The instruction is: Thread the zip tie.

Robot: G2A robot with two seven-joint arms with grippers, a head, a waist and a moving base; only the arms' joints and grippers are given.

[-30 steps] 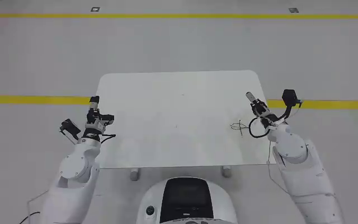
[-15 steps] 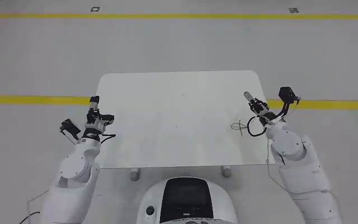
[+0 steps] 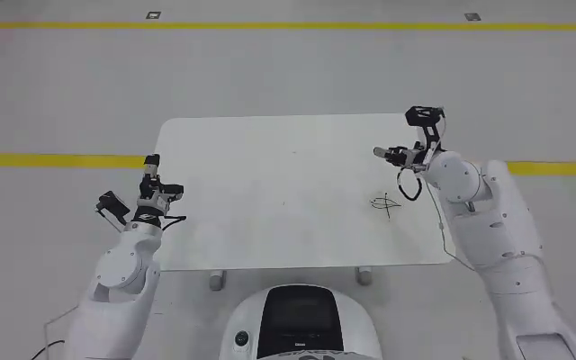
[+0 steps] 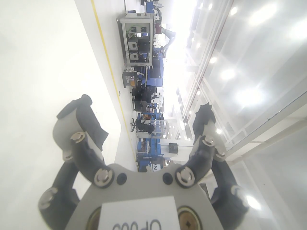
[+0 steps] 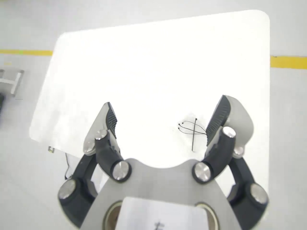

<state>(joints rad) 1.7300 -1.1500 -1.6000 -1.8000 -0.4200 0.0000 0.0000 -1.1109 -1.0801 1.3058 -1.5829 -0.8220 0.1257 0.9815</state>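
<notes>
A few thin black zip ties lie crossed on the white table, near its right front part. In the right wrist view the zip ties show as one straight strand over two curved ones, just inside one fingertip. My right gripper hangs open above the table, behind the ties, with nothing between its fingers. My left gripper stands open and empty off the table's left edge, pointing away from me.
Yellow floor lines run behind and beside the table. The table's rounded right rear corner lies close to my right wrist. Machines and racks stand far off in the room.
My right arm has swung from the table's right edge back and inward, so its gripper now hangs over the table behind the zip ties. The left arm has kept still.
</notes>
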